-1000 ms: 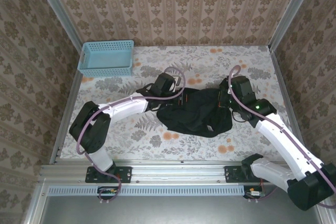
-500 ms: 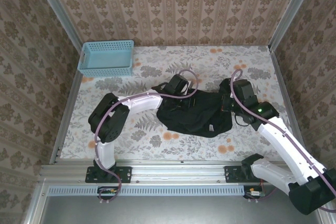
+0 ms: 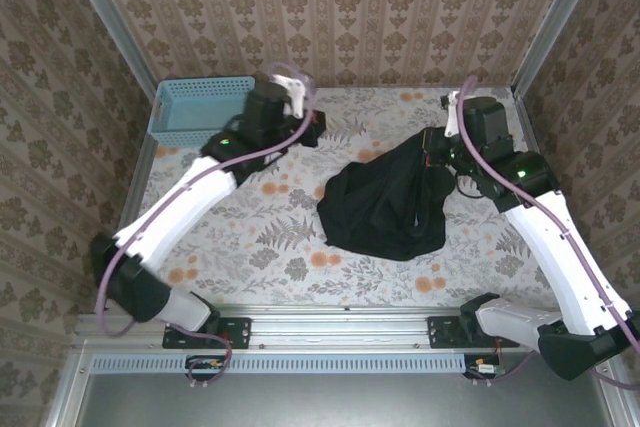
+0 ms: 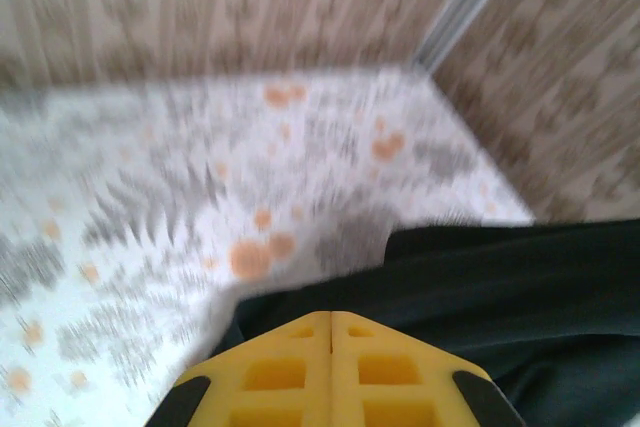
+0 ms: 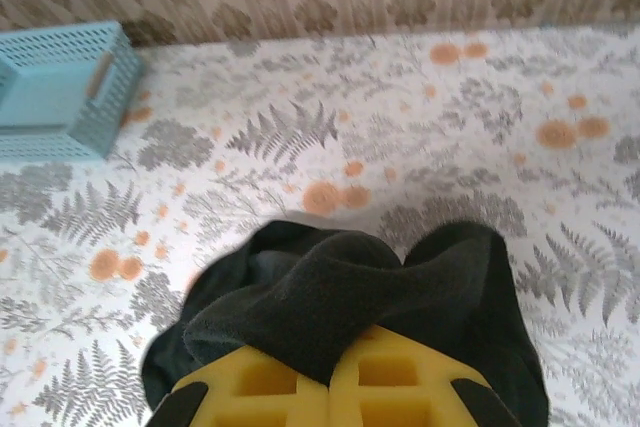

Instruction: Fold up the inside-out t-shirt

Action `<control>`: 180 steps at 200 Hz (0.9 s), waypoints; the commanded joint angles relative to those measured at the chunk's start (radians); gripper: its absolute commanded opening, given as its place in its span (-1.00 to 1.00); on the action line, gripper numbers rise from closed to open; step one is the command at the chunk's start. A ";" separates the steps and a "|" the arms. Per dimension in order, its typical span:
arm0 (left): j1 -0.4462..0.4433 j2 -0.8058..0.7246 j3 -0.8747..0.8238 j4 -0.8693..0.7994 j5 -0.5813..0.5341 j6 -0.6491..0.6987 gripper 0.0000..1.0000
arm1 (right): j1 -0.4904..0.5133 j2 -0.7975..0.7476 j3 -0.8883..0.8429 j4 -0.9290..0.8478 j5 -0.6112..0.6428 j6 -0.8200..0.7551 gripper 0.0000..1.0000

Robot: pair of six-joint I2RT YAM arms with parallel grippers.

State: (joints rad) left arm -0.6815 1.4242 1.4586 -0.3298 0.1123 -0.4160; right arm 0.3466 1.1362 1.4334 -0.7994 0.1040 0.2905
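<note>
The inside-out t-shirt point(image 3: 385, 212) is a black bunched heap right of the table's middle. Its right part is pulled up off the table to my right gripper point(image 3: 437, 152), which is shut on a thick fold of the cloth. In the right wrist view that fold point(image 5: 330, 287) drapes over the yellow fingers point(image 5: 250, 382) and hides their tips. My left gripper point(image 3: 308, 129) is at the back left, apart from the shirt. Its yellow fingers point(image 4: 270, 372) are pressed together with nothing between them, and black cloth point(image 4: 500, 297) lies beyond them. No white tag is visible.
A light blue plastic basket point(image 3: 200, 112) stands at the back left corner, close behind the left wrist; it shows too in the right wrist view point(image 5: 55, 92). Patterned walls close in the floral table point(image 3: 250, 247) on three sides.
The left arm has let go of the shirt's left side and swung up and back toward the basket. The right gripper has risen and moved back, lifting the shirt's right part.
</note>
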 commanded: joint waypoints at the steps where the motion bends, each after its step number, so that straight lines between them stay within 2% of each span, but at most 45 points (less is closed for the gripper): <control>1: -0.001 -0.072 0.002 -0.069 -0.004 0.063 -1.00 | -0.003 0.001 0.070 -0.023 -0.071 -0.041 -1.00; 4: -0.002 -0.072 -0.002 -0.068 0.017 0.060 -0.98 | -0.002 0.003 0.074 -0.023 -0.079 -0.039 -1.00; 20: -0.031 -0.070 -0.075 -0.013 0.102 0.038 -0.56 | -0.002 0.014 0.077 -0.020 -0.109 -0.020 -1.00; 47: -0.134 -0.031 -0.203 0.102 0.105 0.053 -0.09 | 0.007 0.031 0.134 -0.028 -0.146 -0.013 -1.00; 85: -0.253 0.082 -0.300 0.223 0.100 0.097 0.37 | 0.038 0.055 0.231 -0.057 -0.165 -0.025 -1.00; 119: -0.260 0.180 -0.319 0.271 0.044 0.088 0.54 | 0.048 0.050 0.234 -0.062 -0.175 -0.024 -1.00; 131: -0.253 0.219 -0.296 0.265 0.020 0.087 0.34 | 0.049 0.043 0.228 -0.062 -0.175 -0.021 -1.00; 139: -0.246 0.241 -0.275 0.247 0.001 0.086 0.11 | 0.051 0.038 0.223 -0.062 -0.155 -0.018 -1.00; 155: -0.230 0.244 -0.262 0.233 -0.033 0.090 -0.51 | 0.049 0.038 0.228 -0.089 -0.054 -0.022 -1.00; 168: -0.211 0.208 -0.276 0.239 -0.047 0.098 -0.88 | 0.033 0.046 0.245 -0.124 0.028 -0.030 -1.00; 173: -0.202 0.190 -0.281 0.237 -0.055 0.104 -1.00 | 0.021 0.049 0.250 -0.131 0.037 -0.031 -1.00; 180: -0.186 0.160 -0.287 0.228 -0.073 0.110 -1.00 | 0.001 0.054 0.260 -0.141 0.036 -0.031 -1.00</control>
State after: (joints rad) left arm -0.9096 1.6650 1.1603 -0.1154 0.1097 -0.3332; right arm 0.3855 1.1980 1.6375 -0.9039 0.0269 0.2821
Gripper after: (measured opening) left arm 0.061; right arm 0.064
